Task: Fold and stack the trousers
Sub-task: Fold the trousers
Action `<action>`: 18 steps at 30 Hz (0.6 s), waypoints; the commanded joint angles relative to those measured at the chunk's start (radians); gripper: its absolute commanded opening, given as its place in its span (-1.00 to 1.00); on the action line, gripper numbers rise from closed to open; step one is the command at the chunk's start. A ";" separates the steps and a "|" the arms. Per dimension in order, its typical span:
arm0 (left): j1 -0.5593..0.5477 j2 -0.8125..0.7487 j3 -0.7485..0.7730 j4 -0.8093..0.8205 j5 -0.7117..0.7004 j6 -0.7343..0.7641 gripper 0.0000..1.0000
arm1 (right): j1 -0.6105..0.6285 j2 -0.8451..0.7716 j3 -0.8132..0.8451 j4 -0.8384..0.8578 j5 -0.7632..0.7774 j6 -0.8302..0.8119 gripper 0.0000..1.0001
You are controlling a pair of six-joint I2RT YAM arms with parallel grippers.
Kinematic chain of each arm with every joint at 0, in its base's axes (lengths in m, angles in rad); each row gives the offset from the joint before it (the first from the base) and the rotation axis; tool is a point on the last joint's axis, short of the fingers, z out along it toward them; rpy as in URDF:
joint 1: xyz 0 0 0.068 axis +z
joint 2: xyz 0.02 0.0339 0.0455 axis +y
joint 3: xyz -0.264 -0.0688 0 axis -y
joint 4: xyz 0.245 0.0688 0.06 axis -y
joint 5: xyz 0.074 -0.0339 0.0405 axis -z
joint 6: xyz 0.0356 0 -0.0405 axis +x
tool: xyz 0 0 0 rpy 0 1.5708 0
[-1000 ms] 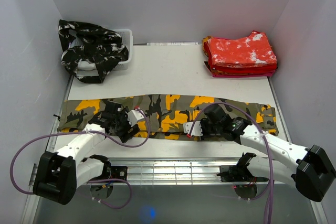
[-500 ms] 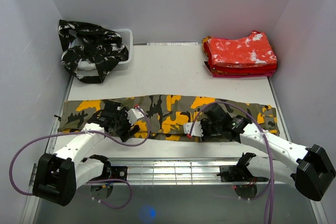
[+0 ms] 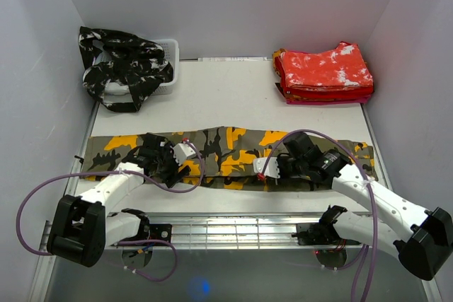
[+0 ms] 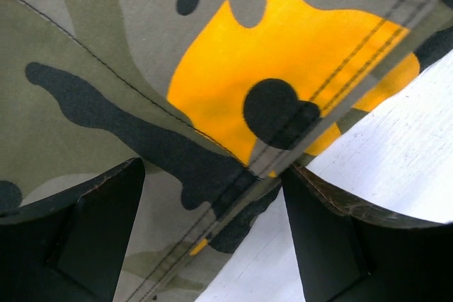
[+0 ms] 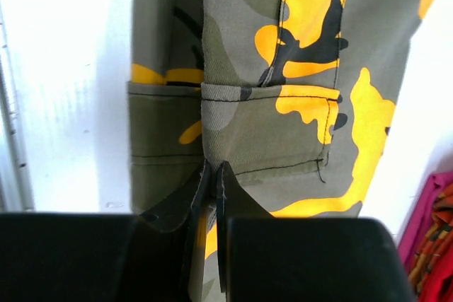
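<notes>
Near edge: left pincer point(image 4: 212, 199) spread, straddling the hem of the olive trousers point(image 3: 226, 148), likely lining up a grab. Right pincer point(image 5: 212, 175) pressed together, pinching a fold by a pocket (only its wrist view showed that), probably to lift for folding. Trousers lay lengthwise across the tabletop point(image 3: 226, 100). Farther back: folded red trousers point(image 3: 324, 72) right, black trousers point(image 3: 124, 68) heaped on a basket point(image 3: 172, 51) left.

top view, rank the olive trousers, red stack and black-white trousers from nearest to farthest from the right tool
1. olive trousers: pinched in the right tool, near edge of the table.
2. red trousers stack: far right corner.
3. black-white trousers: far left corner.
</notes>
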 commanded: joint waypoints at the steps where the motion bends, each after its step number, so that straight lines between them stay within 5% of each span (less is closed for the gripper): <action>1: -0.001 0.021 -0.054 -0.024 -0.086 0.023 0.78 | -0.006 -0.035 0.021 -0.139 -0.063 -0.003 -0.85; 18: 0.012 0.050 -0.056 -0.036 -0.105 0.028 0.78 | -0.018 -0.066 -0.146 -0.098 -0.057 -0.049 -0.85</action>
